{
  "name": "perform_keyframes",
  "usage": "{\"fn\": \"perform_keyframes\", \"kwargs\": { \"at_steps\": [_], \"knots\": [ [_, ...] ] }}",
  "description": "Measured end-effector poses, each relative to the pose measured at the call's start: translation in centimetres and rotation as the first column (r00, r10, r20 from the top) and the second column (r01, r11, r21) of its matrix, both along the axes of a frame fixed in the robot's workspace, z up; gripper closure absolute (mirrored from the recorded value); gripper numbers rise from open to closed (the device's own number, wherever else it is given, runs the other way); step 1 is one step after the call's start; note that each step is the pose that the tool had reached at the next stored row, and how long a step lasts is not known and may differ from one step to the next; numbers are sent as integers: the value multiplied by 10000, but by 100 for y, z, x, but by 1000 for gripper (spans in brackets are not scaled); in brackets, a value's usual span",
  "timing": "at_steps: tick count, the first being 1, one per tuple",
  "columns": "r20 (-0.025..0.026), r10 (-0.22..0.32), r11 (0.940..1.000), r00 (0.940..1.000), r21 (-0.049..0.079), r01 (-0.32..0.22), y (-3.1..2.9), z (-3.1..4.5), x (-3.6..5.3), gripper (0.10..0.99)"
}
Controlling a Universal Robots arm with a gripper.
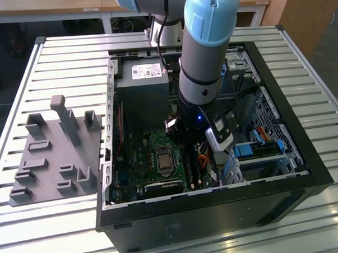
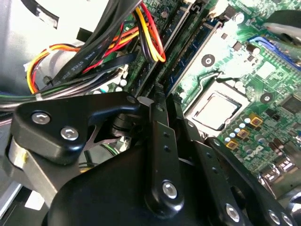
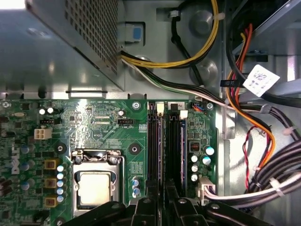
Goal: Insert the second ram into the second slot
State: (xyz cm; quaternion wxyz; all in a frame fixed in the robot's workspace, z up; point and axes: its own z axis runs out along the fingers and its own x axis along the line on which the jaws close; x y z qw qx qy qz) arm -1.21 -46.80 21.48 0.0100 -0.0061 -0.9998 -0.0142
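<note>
Gripper [image 3: 162, 207] low over green motherboard [image 3: 108, 127], fingers closed together above long blue ram stick [image 3: 182, 146] sitting in second slot; we judge: press straight down, evenly, until latches click

My gripper [image 3: 159, 207] sits low in the frame, fingers over two parallel memory slots [image 3: 162, 141]. Processor socket [image 3: 96, 181] lower left, cable bundle [image 3: 263, 155] at right.
</note>
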Motion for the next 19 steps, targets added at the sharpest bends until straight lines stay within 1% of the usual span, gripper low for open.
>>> {"fn": "perform_keyframes", "kwargs": {
  "at_steps": [5,7,8,9,10,17,19],
  "knots": [
    [-9,0,10000,10000,1,0,0,90,0,871],
    [-46,2,10000,10000,1,-2,0,120,1,882],
    [-56,2,10000,10000,4,-2,0,120,2,949],
    [-57,0,10000,10000,3,0,0,120,3,949],
    [-58,0,10000,10000,3,0,0,120,4,980],
    [-59,1,10000,10000,7,0,0,107,6,980],
    [-58,0,10000,10000,28,0,0,101,6,980]
  ]
}}
